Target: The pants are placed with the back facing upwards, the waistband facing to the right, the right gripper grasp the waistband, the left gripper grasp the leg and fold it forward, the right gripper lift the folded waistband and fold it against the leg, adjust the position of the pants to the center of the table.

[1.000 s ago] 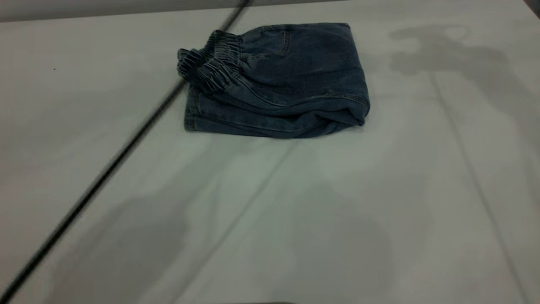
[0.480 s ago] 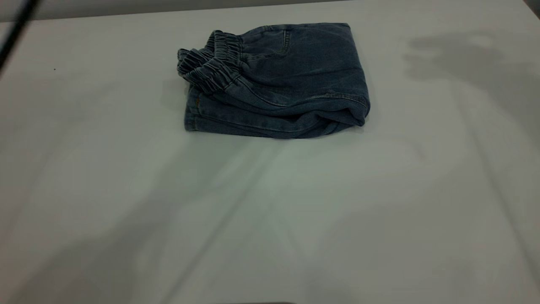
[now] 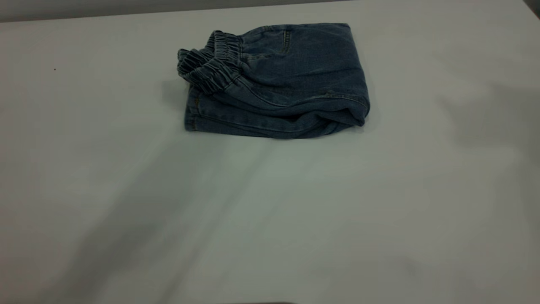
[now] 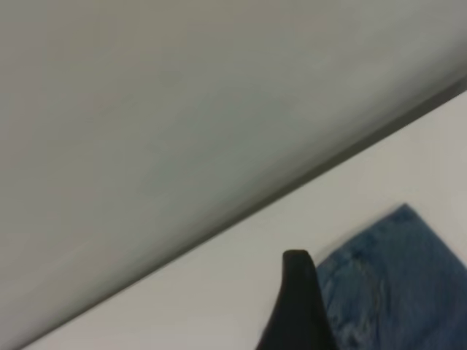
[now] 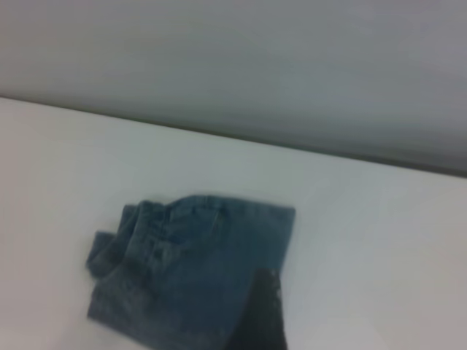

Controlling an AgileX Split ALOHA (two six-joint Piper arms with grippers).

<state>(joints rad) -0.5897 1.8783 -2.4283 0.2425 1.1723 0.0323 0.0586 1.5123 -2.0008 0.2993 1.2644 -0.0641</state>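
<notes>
The table (image 3: 126, 190) holds the folded pants (image 3: 287, 80), grippers off them.

Faded denim pants (image 3: 291, 80), smooth matt table (image 3: 270, 219)

Folded pants (image 3: 276, 80) hide the printed leg beneath their layers. Each wrist view shows only one dark finger, of the left gripper (image 4: 295, 310) and the right gripper (image 5: 259, 313), cut off by the picture's edge, and both views are blurred.
</notes>
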